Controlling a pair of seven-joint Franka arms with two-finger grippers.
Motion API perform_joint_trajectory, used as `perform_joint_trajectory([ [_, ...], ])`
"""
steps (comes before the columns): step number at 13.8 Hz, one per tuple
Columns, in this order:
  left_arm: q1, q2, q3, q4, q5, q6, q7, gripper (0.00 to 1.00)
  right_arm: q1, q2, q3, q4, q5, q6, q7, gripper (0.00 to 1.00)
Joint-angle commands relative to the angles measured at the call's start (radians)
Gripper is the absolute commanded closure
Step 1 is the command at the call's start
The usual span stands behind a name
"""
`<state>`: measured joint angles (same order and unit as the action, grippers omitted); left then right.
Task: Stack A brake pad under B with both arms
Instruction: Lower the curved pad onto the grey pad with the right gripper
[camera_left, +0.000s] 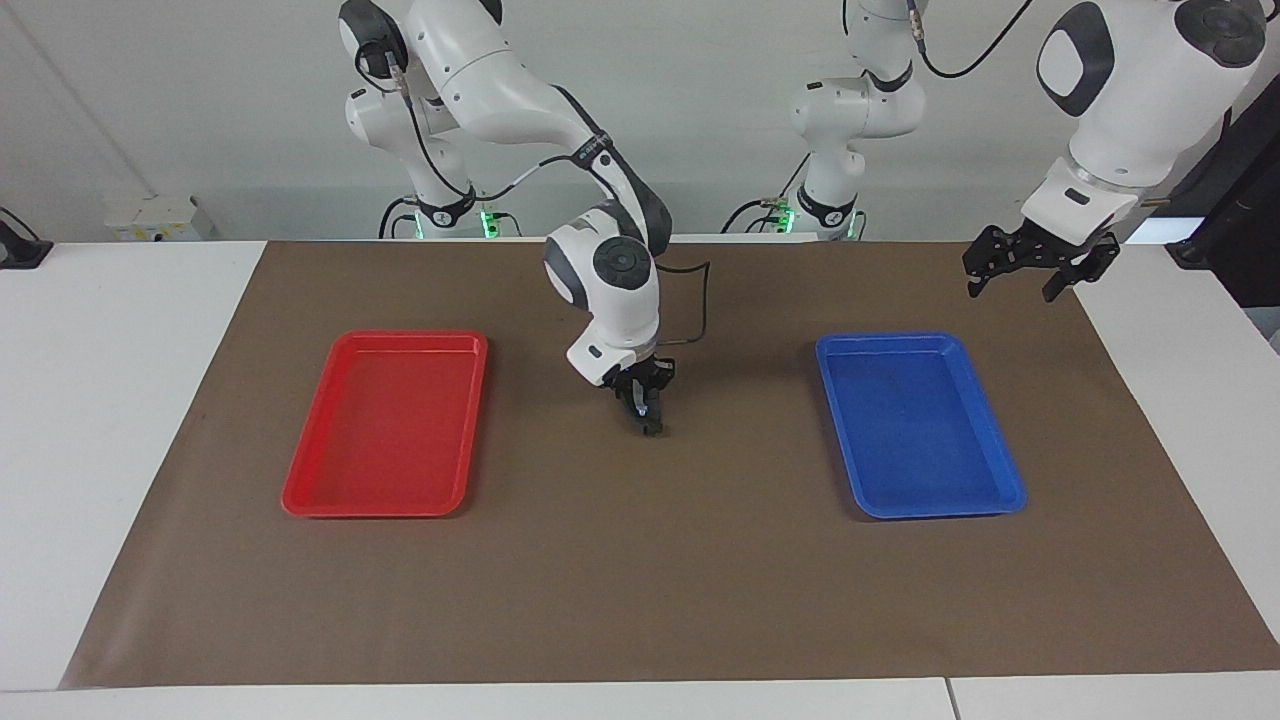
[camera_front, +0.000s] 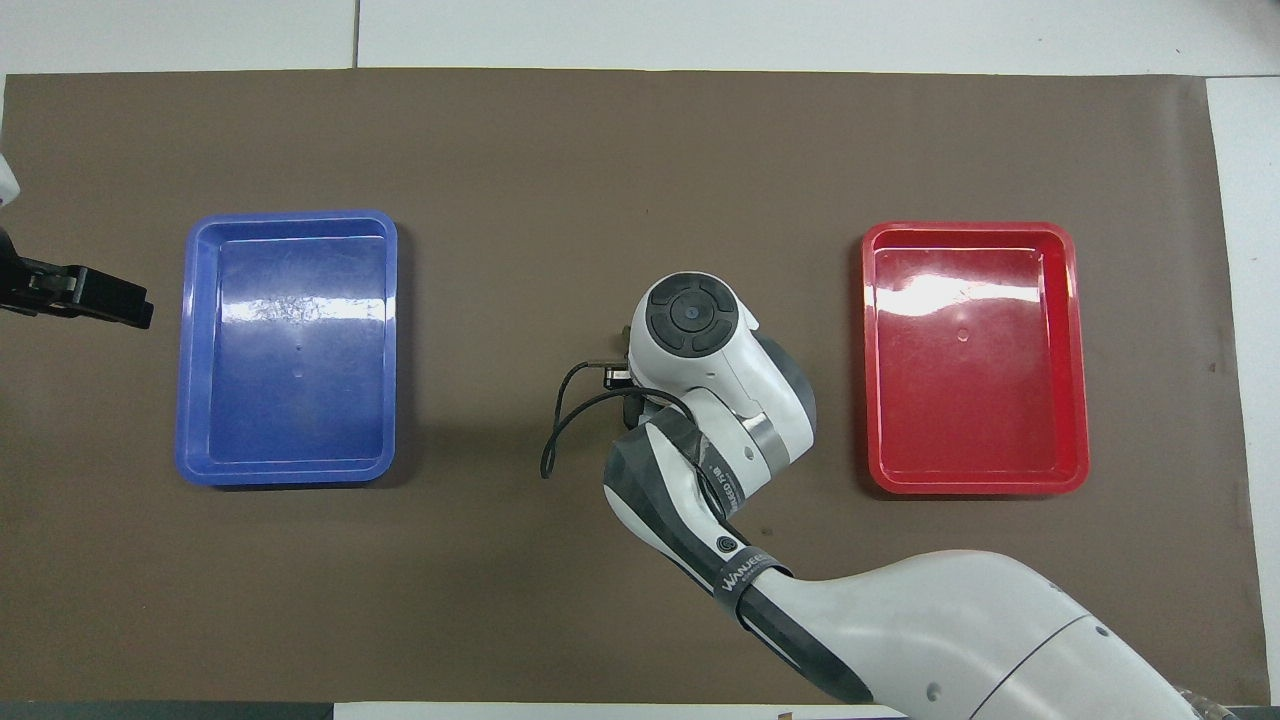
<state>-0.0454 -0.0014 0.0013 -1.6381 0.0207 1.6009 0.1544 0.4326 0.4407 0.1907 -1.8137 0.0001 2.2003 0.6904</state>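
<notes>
So, the right gripper (camera_left: 648, 415) was pointing straight down at the middle of the brown mat (camera_left: 640, 590), between the two trays. Its fingers looked partly open, right down at the mat. At the very tips sat a small dark piece (camera_left: 654, 430), resting on or just off the mat. I honestly couldn't tell whether it was A brake pad or B, or whether the gripper actually had hold of it. From overhead the right arm's big white wrist (camera_front: 690, 320) covered that whole spot, so no help there. Neither pad showed plainly anywhere else.

Around it:
- red tray (camera_left: 300, 500) toward the right arm's end of the bench (camera_left: 100, 420), nothing in it
- blue tray (camera_left: 1000, 498) toward the left arm's end, also nothing in it
- a black cable (camera_left: 703, 300) looped off the right wrist, hanging on the side nearer the robots

Both trays were well apart from the right gripper, with only bare mat in between.

The left gripper (camera_left: 1030, 268) hung up in the air with its fingers spread and nothing in them. It was over the strip of mat between the blue tray and the mat's edge at the left arm's end. That arm was just waiting.
</notes>
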Motion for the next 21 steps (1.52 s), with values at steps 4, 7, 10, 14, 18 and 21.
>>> perform_joint_trajectory([
  [4, 0.019, 0.000, -0.007, -0.003, -0.039, 0.013, -0.012, 0.00, 0.000, -0.025, 0.001, -0.032, -0.019, 0.002, 0.000, 0.99],
  [7, 0.021, -0.002, -0.007, -0.003, -0.039, 0.001, -0.009, 0.00, -0.014, -0.043, 0.000, -0.030, -0.022, -0.016, -0.008, 0.99],
  [10, 0.021, -0.002, -0.007, -0.003, -0.039, 0.001, -0.009, 0.00, -0.012, -0.043, 0.003, -0.035, -0.022, -0.008, -0.005, 0.99],
  [14, 0.021, -0.002, -0.007, -0.003, -0.039, 0.001, -0.009, 0.00, -0.003, -0.046, 0.004, -0.061, -0.022, 0.028, 0.000, 0.99],
  [18, 0.021, -0.002, -0.007, -0.003, -0.039, 0.001, -0.009, 0.00, -0.002, -0.050, 0.004, -0.073, -0.022, 0.044, 0.004, 0.00],
  [21, 0.021, -0.002, -0.007, -0.003, -0.039, 0.001, -0.009, 0.00, -0.002, -0.050, 0.004, -0.067, -0.022, 0.035, 0.004, 0.00],
])
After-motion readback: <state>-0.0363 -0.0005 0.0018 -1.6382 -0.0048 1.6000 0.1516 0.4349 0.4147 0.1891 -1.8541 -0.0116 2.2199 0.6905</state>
